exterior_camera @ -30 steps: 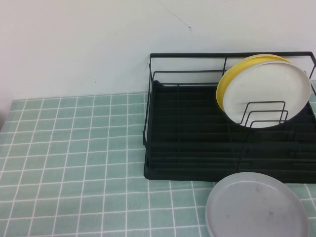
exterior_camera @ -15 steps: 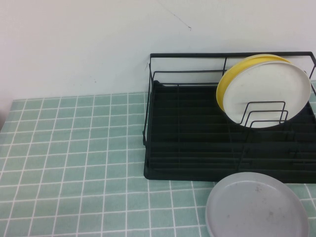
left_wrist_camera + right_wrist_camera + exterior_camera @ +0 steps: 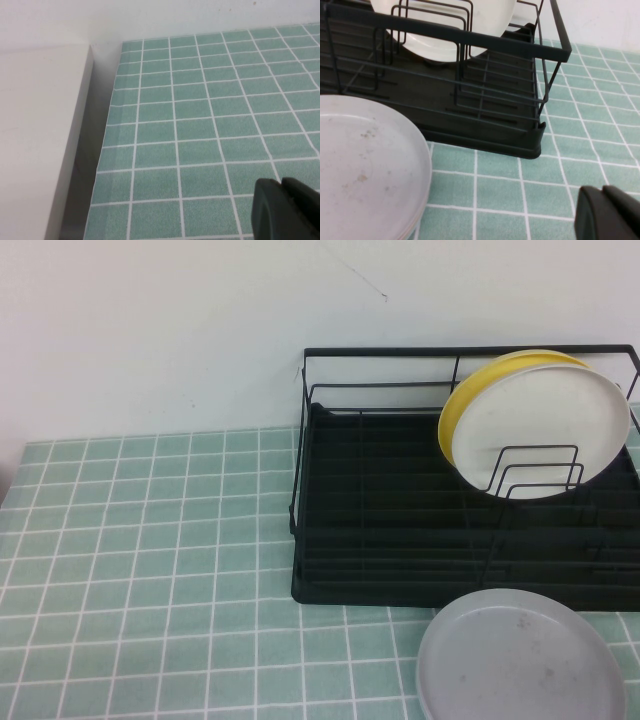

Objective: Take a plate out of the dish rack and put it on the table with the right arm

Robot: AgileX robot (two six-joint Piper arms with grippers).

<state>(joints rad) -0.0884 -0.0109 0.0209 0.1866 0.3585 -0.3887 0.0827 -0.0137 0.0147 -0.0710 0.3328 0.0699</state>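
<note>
The white plate [image 3: 540, 430] stands upright in the black dish rack [image 3: 380, 530] at its right end, leaning against a yellow plate [image 3: 470, 390] behind it. The white plate also shows in the right wrist view [image 3: 445, 25] behind the rack's wire dividers [image 3: 430, 30]. Neither arm shows in the high view. My right gripper [image 3: 602, 192] is shut and empty, low over the green tiled table [image 3: 150, 570] in front of the rack's right corner. My left gripper [image 3: 282, 184] is shut and empty over the table's left edge.
A grey plate [image 3: 520, 655] lies flat on the table just in front of the rack, and shows in the right wrist view [image 3: 365, 160]. A white wall stands behind the table. A white block [image 3: 35, 140] stands beside the table's left edge.
</note>
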